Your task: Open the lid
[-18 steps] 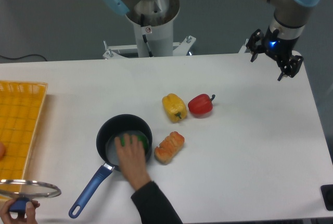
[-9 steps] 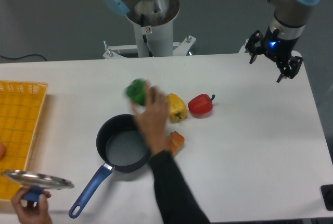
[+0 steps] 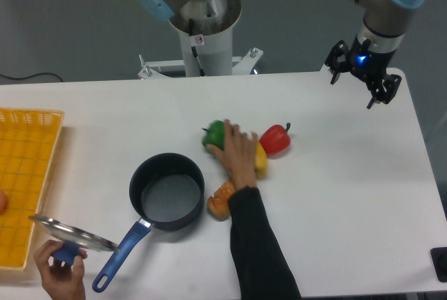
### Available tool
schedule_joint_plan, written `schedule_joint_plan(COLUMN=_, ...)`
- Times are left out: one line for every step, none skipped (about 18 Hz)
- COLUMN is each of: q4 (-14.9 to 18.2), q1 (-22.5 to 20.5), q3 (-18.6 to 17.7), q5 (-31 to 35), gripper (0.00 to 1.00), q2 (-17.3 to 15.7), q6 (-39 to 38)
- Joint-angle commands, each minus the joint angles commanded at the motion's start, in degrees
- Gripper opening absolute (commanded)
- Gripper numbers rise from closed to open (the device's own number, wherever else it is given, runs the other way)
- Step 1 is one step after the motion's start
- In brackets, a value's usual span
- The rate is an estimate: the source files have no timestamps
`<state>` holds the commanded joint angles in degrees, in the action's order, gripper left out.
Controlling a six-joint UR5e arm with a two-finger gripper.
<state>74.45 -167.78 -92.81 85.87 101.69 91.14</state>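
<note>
While the lid [image 3: 73, 234] is being held off the pan [image 3: 166, 191] at the table's [image 3: 335, 195] seven o'clock corner, only part of it is being shown clearly: its glass is hard to separate from the white surface, and its blue knob [image 3: 68, 251] is being half covered by the fingers of a hand [image 3: 59, 272] that is being cut off by the lower edge. The disc is being kept tilted, its rim just beside the pan's handle [image 3: 122, 255]; whether the two are touching cannot be told.

A second hand [image 3: 239, 157], on a dark-sleeved forearm entering from six o'clock, is being laid flat over the yellow pepper [image 3: 260, 164], so most of that pepper is being hidden. A green pepper [image 3: 215, 134] is being touched at the fingertips, at ten o'clock from this hand. A red pepper [image 3: 276, 139] is lying at two o'clock from it, and an orange item [image 3: 220, 202], partly hidden by the sleeve, is lying against the pan's four o'clock side. A yellow basket [image 3: 28, 167] is being cropped at nine o'clock.

The gripper [image 3: 357, 77] is being held high at the table's two o'clock corner, well apart from everything, pointing down from a bent wrist. Its fingers are small and dark against the background; they are parted wide.
</note>
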Motion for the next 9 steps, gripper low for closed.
schedule_joint_plan(q4=-0.1, q1=0.1, q3=-0.2, q5=0.0, gripper=1.00, q2=0.0, q6=0.0)
schedule_joint_plan(q4=-0.1, q1=0.2, q3=-0.4, q5=0.0, gripper=1.00, q2=0.0, q6=0.0)
schedule_joint_plan(q4=-0.2, q1=0.3, q3=-0.5, q5=0.0, gripper=1.00, q2=0.0, q6=-0.1)
schedule_joint_plan(q4=-0.2, q1=0.4, q3=-0.5, q5=0.0, gripper=1.00, q2=0.0, q6=-0.2)
schedule_joint_plan(q4=-0.2, q1=0.4, q3=-0.5, q5=0.1, gripper=1.00, q2=0.0, q6=-0.2)
schedule_joint_plan(q4=-0.3, q1=0.4, q3=-0.5, q5=0.2, gripper=1.00, q2=0.0, q6=-0.2)
schedule_joint_plan(q4=-0.3, q1=0.4, q3=-0.5, q5=0.3, gripper=1.00, q2=0.0, q6=-0.3)
schedule_joint_plan(q4=-0.4, q1=0.4, q3=-0.5, q5=0.3, gripper=1.00, q2=0.0, q6=-0.4)
schedule_joint_plan(q4=-0.7, q1=0.4, q3=-0.5, q5=0.3, gripper=1.00, q2=0.0, q6=-0.4)
